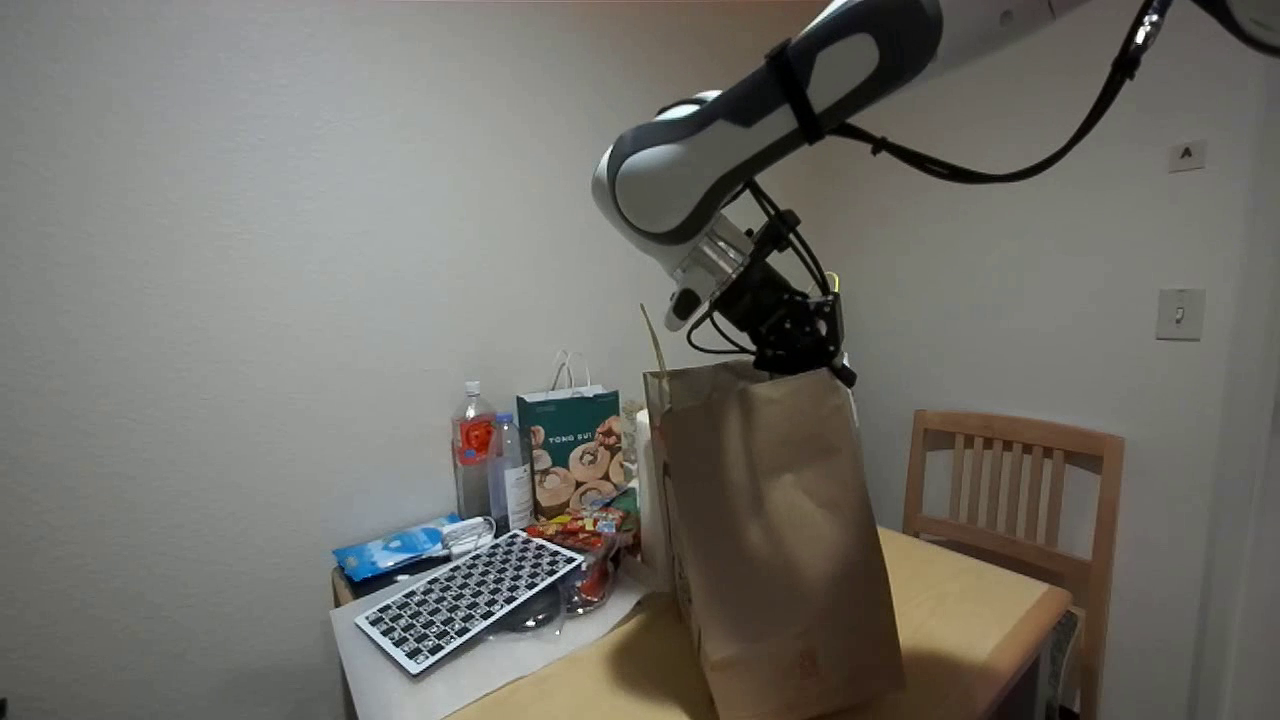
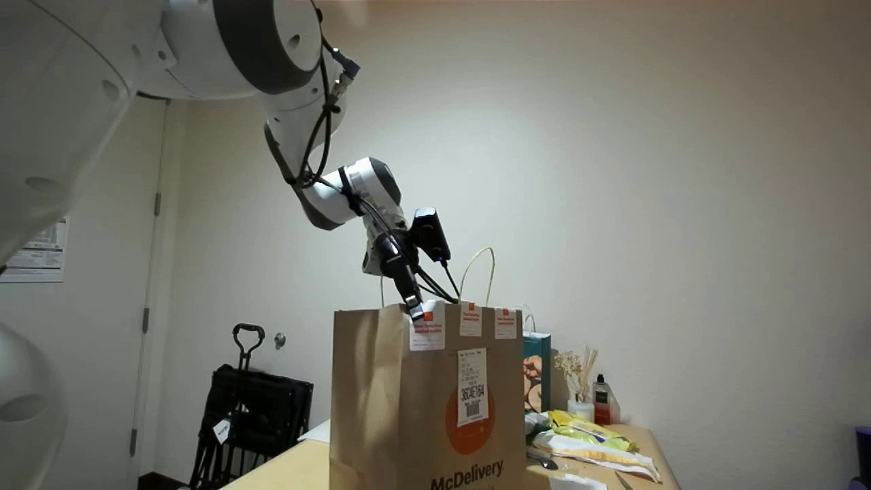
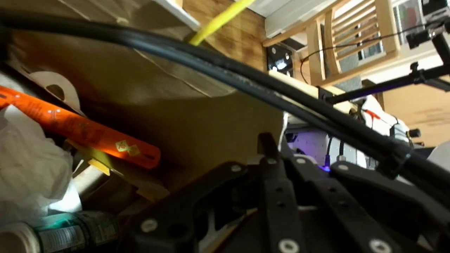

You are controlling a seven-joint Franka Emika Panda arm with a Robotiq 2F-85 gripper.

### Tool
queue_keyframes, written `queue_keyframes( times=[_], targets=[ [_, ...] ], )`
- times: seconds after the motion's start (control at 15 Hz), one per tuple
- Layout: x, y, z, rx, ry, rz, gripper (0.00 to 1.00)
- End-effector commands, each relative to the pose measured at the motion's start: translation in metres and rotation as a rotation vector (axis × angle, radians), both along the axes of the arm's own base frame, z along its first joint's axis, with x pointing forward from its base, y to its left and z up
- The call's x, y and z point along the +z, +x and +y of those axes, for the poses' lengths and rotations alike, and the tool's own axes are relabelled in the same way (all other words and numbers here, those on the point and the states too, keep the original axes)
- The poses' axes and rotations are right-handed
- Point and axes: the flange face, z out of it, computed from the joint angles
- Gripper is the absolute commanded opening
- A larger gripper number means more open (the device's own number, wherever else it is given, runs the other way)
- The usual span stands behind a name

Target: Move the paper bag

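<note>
The large brown paper bag (image 1: 790,540) stands at the table front, leaning in this exterior view. Its face with McDelivery print and white stickers shows in an exterior view (image 2: 435,408). Its bottom is cut off there. My gripper (image 1: 843,374) is at the bag's top rim, and its fingertip (image 2: 415,313) lies over the sticker edge. In the wrist view the fingers (image 3: 278,144) are close together, with one inside the bag and one outside, pinching the rim. The bag's inner wall (image 3: 218,123) shows there, with an orange strip (image 3: 95,130) and a can (image 3: 77,228) inside.
A checkerboard (image 1: 470,600), two bottles (image 1: 475,450), a green paper bag (image 1: 568,450) and snack packets (image 1: 590,525) sit behind the bag. A wooden chair (image 1: 1010,500) stands past the table (image 1: 960,590). A folded black cart (image 2: 252,422) stands by the door.
</note>
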Motion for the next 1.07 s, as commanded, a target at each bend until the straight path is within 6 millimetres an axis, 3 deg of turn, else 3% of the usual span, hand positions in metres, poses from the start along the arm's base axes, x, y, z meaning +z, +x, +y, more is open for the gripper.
queue_keyframes(
  times=[0.0,0.07,0.13,0.2,0.27,0.33,0.6,1.0],
  targets=[
    [0.002,-0.014,-0.009,0.191,-0.001,0.053,0.0],
    [-0.002,-0.013,-0.008,0.239,0.002,0.065,0.0],
    [-0.004,-0.002,-0.004,0.138,0.006,0.045,0.01],
    [-0.006,-0.003,-0.004,0.168,0.008,0.056,0.01],
    [-0.008,-0.004,-0.004,0.181,0.007,0.064,0.26],
    [-0.01,-0.002,-0.003,0.19,0.026,0.055,0.27],
    [-0.011,0.005,0.008,0.195,0.033,0.042,0.51],
    [0.048,0.013,0.037,0.178,-0.004,-0.14,0.89]
  ],
)
